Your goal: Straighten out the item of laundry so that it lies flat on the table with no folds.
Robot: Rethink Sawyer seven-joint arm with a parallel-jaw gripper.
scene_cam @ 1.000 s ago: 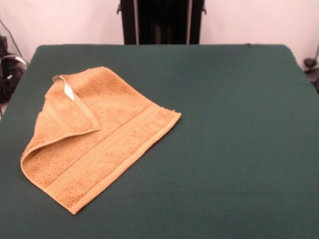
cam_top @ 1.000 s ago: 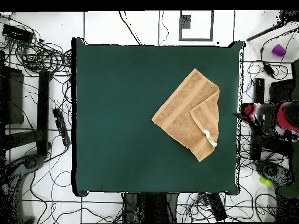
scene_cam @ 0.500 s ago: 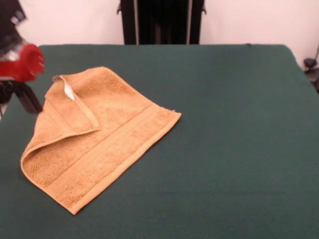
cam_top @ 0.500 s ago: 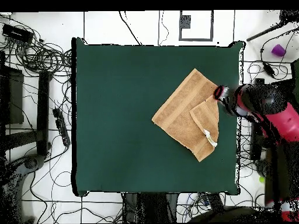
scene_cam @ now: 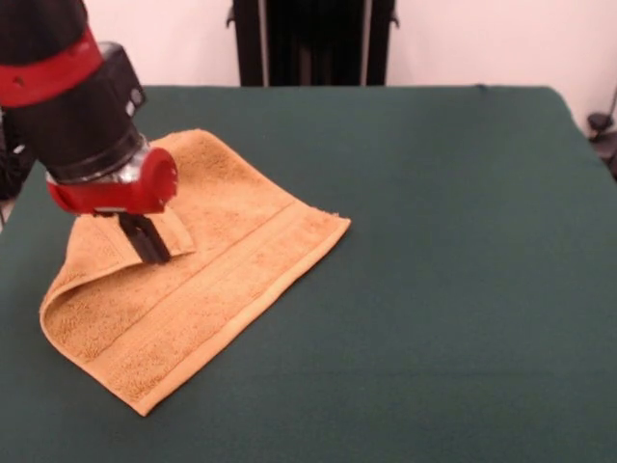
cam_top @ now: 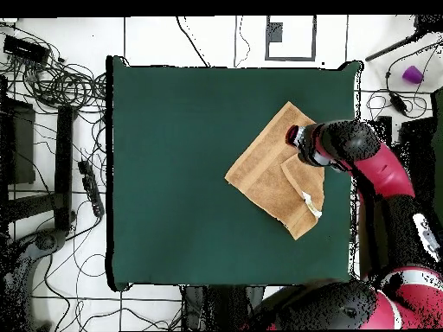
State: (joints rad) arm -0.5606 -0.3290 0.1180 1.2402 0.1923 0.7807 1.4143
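Your gripper (scene_cam: 147, 241) was just above the towel (scene_cam: 207, 265), at the edge of its folded-over corner flap. Couldn't tell if it was open or shut.

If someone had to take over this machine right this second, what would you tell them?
Gripper: down over the folded-over corner of the towel, at the flap's edge. Open or shut cannot be told from either view.
Towel: lies askew near one side edge of the green table. One corner is folded over onto the rest; its white label faces up in the overhead view.
Done: nothing yet judging by the towel; the fold is in place.
Left: take hold of the flap, pull it out toward the table edge, lay it flat, then check for remaining folds.
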